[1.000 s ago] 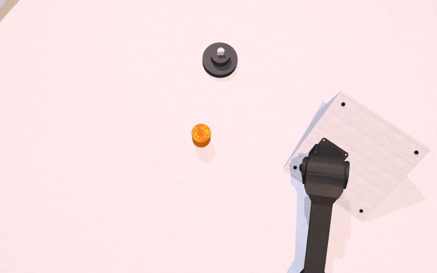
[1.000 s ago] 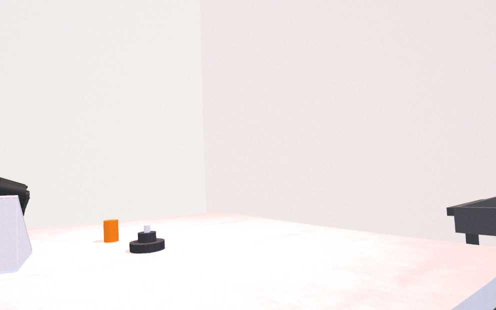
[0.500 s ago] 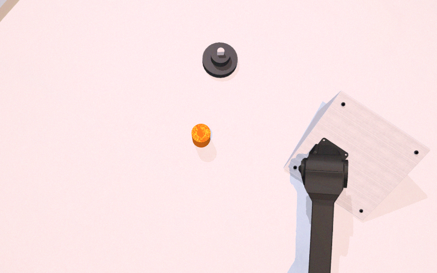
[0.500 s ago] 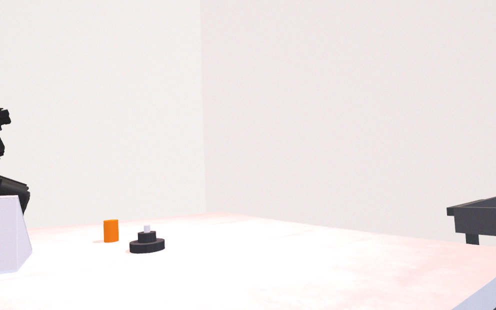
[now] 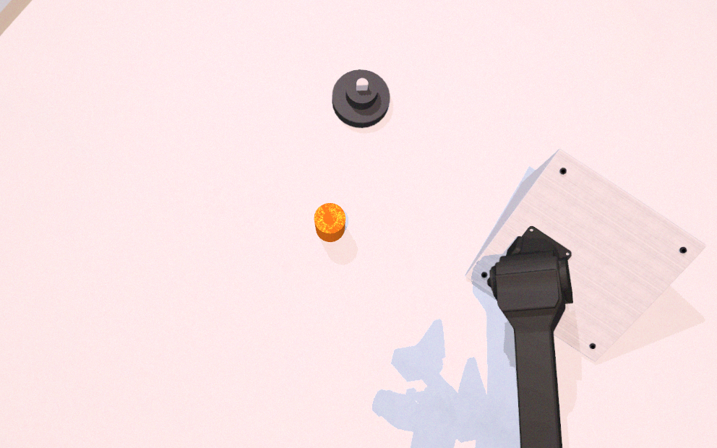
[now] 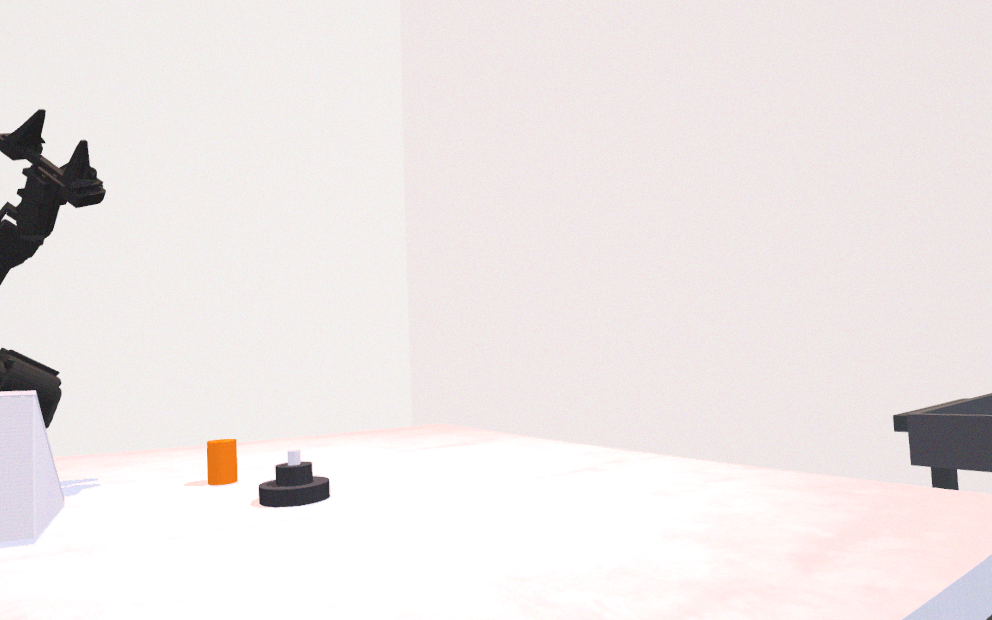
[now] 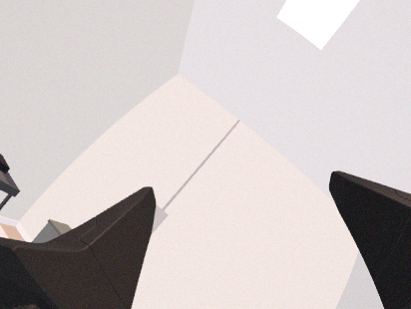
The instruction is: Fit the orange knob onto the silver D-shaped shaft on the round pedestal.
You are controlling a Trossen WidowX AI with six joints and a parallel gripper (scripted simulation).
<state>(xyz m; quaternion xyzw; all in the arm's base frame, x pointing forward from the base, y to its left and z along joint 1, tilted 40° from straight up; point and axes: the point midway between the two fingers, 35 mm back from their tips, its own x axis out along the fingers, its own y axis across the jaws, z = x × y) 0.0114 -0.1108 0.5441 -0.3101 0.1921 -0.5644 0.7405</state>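
Observation:
The orange knob (image 5: 329, 222) (image 6: 222, 462) stands upright on the table, its hole hidden underneath. The dark round pedestal (image 5: 342, 108) (image 6: 294, 492) stands apart from it, farther up in the top view. Its silver D-shaped shaft (image 5: 362, 84) (image 6: 294, 457) is bare, with the flat side toward the bottom of the top view. My gripper (image 6: 64, 125) (image 7: 246, 188) is open and empty, fingers pointing up, high above the table at the left of the exterior view. It is out of frame in the top view. Neither knob nor pedestal shows in the wrist view.
A pale, slanted-sided base block (image 5: 608, 238) (image 6: 16, 467) carries the arm (image 5: 536, 369) and stands to the right of the knob in the top view. The arm's shadow falls below and left of it. A dark piece of furniture (image 6: 958, 442) stands at the right of the exterior view.

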